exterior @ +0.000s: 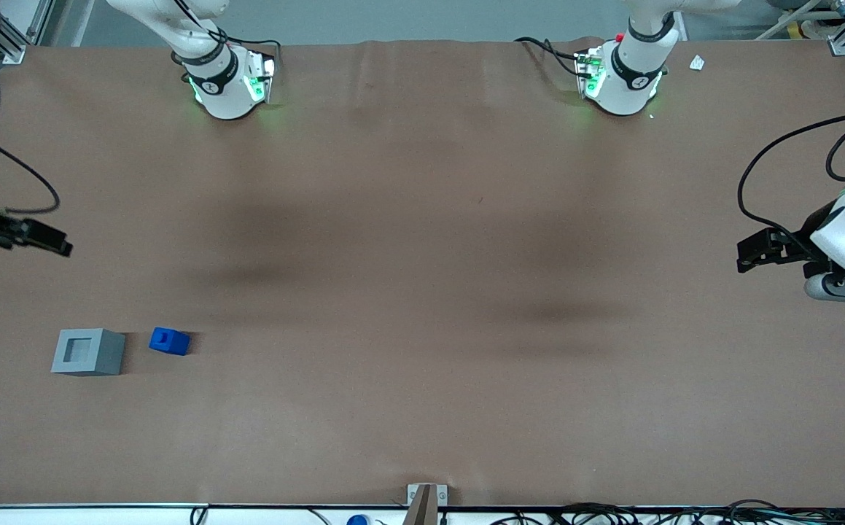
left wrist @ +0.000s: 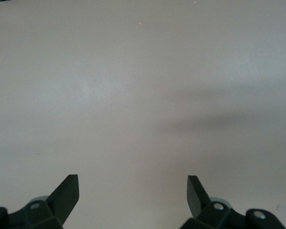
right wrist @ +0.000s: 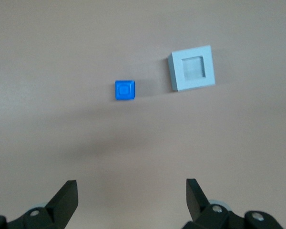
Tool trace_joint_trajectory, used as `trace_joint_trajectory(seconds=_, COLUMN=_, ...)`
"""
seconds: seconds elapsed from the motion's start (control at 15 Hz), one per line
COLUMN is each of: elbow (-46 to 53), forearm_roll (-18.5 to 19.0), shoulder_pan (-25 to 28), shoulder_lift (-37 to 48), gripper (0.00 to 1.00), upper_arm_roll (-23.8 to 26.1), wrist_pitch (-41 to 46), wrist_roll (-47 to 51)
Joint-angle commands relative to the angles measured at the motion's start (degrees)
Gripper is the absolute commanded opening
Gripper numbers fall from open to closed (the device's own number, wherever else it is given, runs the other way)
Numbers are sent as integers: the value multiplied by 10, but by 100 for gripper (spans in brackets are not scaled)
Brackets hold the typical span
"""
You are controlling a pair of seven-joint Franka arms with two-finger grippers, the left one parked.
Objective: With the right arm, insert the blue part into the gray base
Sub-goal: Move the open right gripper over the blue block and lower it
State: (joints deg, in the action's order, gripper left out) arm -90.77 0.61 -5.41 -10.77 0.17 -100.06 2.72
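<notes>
At the working arm's end of the desk (exterior: 422,292): hovering high, tool (right wrist: 131,198) spread wide and gripping nothing; lying apart below, gray base (exterior: 88,351) then blue part (exterior: 169,340), stub upward. Descending squarely over blue, pinching flat sides before lifting.

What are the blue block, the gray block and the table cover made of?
Blue block: likely molded or printed plastic, saturated uniform color, slight sheen.
Gray block: probably matte plastic, flat even gray, crisp edges around its recess.
Table cover: looks like brown paper or thin fabric sheet, matte, faint wrinkles.
The hand hangs open above, touching neither.
</notes>
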Motion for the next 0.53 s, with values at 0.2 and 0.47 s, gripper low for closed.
trace_joint_trajectory(seconds=0.2, elbow=5, forearm_roll=1, shoulder_pan=10, shoulder_lift=-119, gripper=100, upper_arm_roll=-1, wrist_pitch=-118, wrist_roll=13)
trace_joint_trajectory(seconds=0.47, elbow=7, forearm_roll=-38, shoulder_pan=5, shoulder_lift=-186, gripper=100, upper_arm_roll=0, wrist_pitch=-186, wrist_roll=14)
